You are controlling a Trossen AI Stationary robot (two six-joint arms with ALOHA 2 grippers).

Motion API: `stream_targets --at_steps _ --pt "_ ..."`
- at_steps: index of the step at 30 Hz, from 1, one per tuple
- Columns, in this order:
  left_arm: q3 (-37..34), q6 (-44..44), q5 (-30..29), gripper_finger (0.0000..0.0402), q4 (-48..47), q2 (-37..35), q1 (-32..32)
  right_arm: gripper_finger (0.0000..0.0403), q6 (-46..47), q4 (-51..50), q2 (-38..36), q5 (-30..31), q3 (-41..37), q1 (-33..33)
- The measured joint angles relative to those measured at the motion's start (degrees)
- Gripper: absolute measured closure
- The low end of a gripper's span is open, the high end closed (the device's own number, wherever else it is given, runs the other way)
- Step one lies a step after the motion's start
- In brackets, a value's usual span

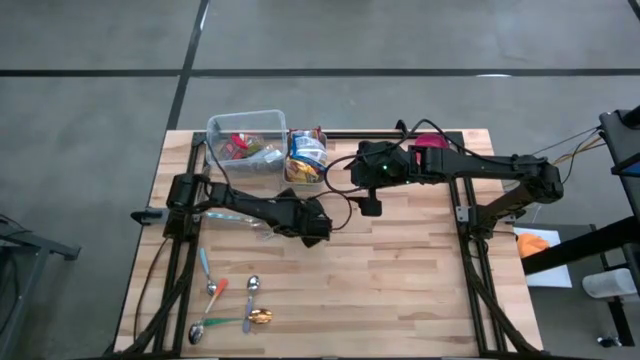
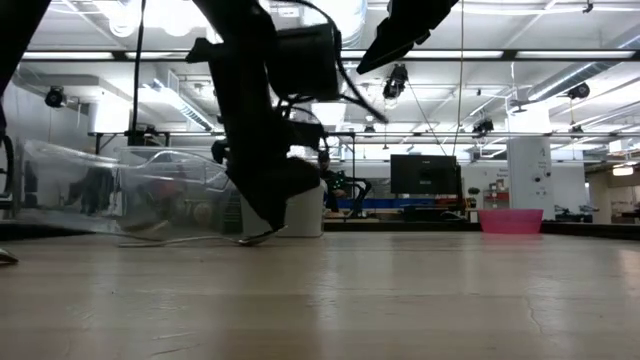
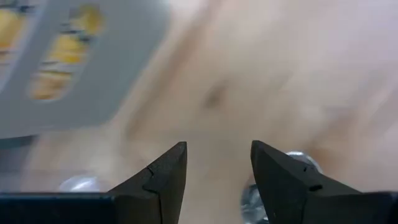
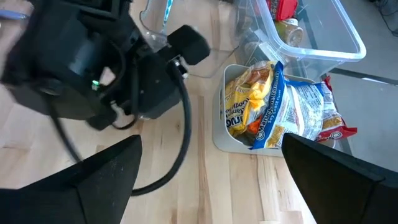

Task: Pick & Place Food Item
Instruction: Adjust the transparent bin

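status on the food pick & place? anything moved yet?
Done: cannot tell; a snack bag already sits in the grey tray beside the clear bin.
In hand: nothing visibly gripped. The left gripper is open, low over the wood. The right gripper is open above mid-table.
Left: pick and place.

We see pale blond slatted wooden table [image 1: 400, 270]. Yellow, blue and white crinkled snack bag [image 4: 280, 106] in grey square tray [image 4: 219, 130]. Clear plastic bin [image 1: 245, 135], red packet inside. Spoons near left: orange handle [image 1: 216, 289], green handle [image 1: 222, 322], golden bowl [image 1: 260, 317]. Pink bowl [image 2: 511, 221] far right. Arms black.
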Motion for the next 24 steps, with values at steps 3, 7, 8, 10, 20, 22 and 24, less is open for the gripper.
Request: stream_targets --at_steps 3,7,8,10,20,22,24 --pt "0.4 -0.4 3.4 0.0222 2.4 -0.1 -1.3 0.0018 0.0 0.0 0.0 0.0 0.0 0.0" --pt "0.5 -1.1 8.1 0.0222 4.6 0.5 -3.4 0.0018 0.0 0.0 0.0 0.0 0.0 0.0" --pt "0.5 -1.0 8.6 0.0222 4.6 0.4 -3.8 0.0018 0.0 0.0 0.0 0.0 0.0 0.0" --pt "0.6 -0.5 7.9 0.0222 3.9 0.2 -4.5 0.0018 0.0 0.0 0.0 0.0 0.0 0.0" --pt "1.8 0.0 6.9 0.0222 0.0 -0.2 -4.6 0.0018 0.0 0.0 0.0 0.0 0.0 0.0" --pt "2.5 1.1 6.8 0.0222 -1.6 -0.6 -4.6 0.0018 0.0 0.0 0.0 0.0 0.0 0.0" --pt "3.4 2.3 6.8 0.0222 -2.5 -1.2 -4.6 0.0018 0.0 0.0 0.0 0.0 0.0 0.0"
